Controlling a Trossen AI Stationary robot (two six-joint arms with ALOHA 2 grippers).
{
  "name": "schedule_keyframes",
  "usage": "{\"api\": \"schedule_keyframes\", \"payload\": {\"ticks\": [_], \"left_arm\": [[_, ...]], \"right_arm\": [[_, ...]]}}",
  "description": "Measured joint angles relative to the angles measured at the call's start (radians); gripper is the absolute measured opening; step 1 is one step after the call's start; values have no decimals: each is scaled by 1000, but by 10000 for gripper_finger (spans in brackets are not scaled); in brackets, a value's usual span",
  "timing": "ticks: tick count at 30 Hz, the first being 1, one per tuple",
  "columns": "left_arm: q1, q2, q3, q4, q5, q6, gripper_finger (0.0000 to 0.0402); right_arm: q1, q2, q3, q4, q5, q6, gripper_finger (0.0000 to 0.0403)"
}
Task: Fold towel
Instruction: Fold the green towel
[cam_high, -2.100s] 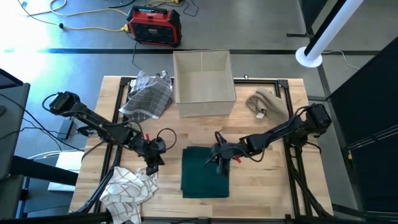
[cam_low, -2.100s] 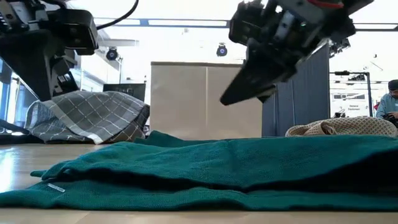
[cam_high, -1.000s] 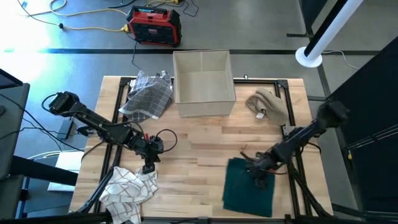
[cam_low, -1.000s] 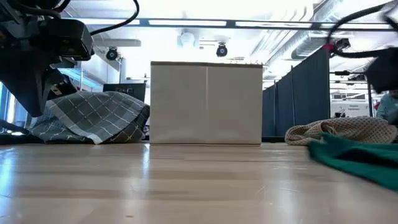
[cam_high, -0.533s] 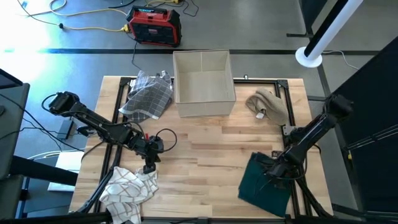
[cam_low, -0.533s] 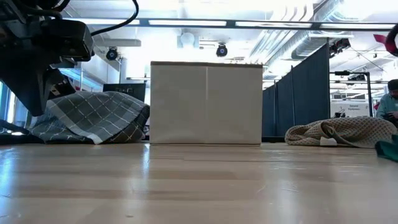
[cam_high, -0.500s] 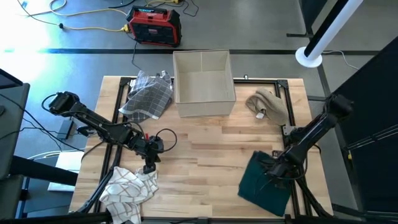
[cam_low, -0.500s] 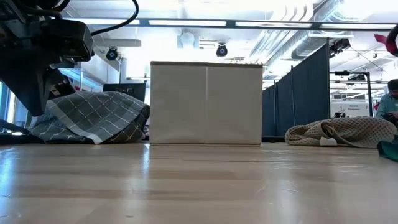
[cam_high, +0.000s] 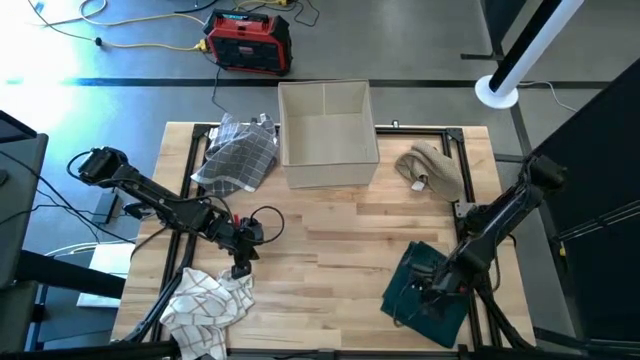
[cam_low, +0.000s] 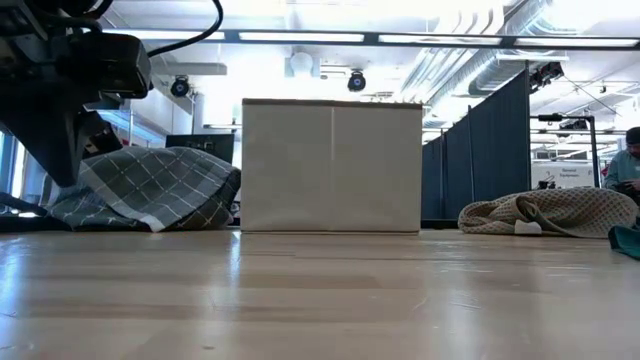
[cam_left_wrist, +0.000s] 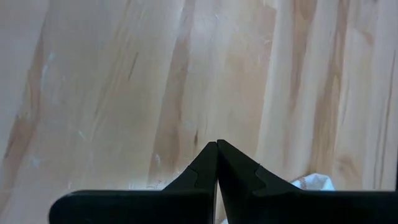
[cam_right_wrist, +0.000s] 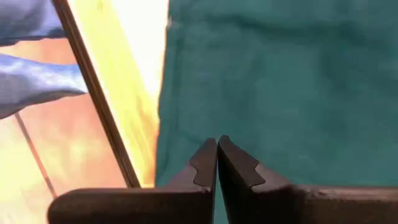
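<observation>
The dark green towel (cam_high: 408, 292) lies folded flat at the table's near right corner, close to the table's edge (cam_right_wrist: 134, 143). Only a sliver of it (cam_low: 628, 240) shows in the low view. My right gripper (cam_high: 430, 293) is over the towel, fingers shut and pointing down at the green cloth (cam_right_wrist: 280, 81). My left gripper (cam_high: 240, 268) hovers shut over bare wood (cam_left_wrist: 186, 74) at the near left, just beyond a white checked cloth (cam_high: 205, 302). My right gripper points its shut fingertips (cam_right_wrist: 208, 155) down at the towel's top face from above. Whether they touch the cloth, I cannot tell. The towel lies flat on the table.
A beige open box (cam_high: 327, 135) stands at the far middle. A grey checked cloth (cam_high: 238, 155) lies to its left and a beige cloth (cam_high: 432, 168) to its right. The middle of the table is bare wood. A person (cam_low: 628, 165) sits far off beyond the table.
My right gripper has moved toward the table's right edge, and the folded towel has slid flat along the table with it, turning slightly and ending at the near right corner. In the last half second the gripper has shifted a little toward the near edge.
</observation>
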Motion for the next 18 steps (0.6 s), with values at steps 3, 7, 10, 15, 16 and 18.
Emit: {"api": "schedule_keyframes", "payload": {"ticks": [3, 7, 10, 15, 16, 18], "left_arm": [[0, 0, 0, 3, -23, 0, 0], [0, 0, 0, 6, -30, 1, 0], [0, 0, 0, 3, -30, 9, 0], [0, 0, 0, 1, -30, 27, 0], [0, 0, 0, 0, -31, 27, 0], [0, 0, 0, 0, -30, 29, 0]], "right_arm": [[12, 105, 0, 93, -6, 20, 0], [32, 209, 0, 253, -134, -5, 0], [66, 247, 23, 265, -235, -12, 0], [148, 253, 73, 187, -344, -6, 0], [161, 253, 92, 172, -370, -6, 0], [176, 243, 133, 109, -392, 0, 0]]}}
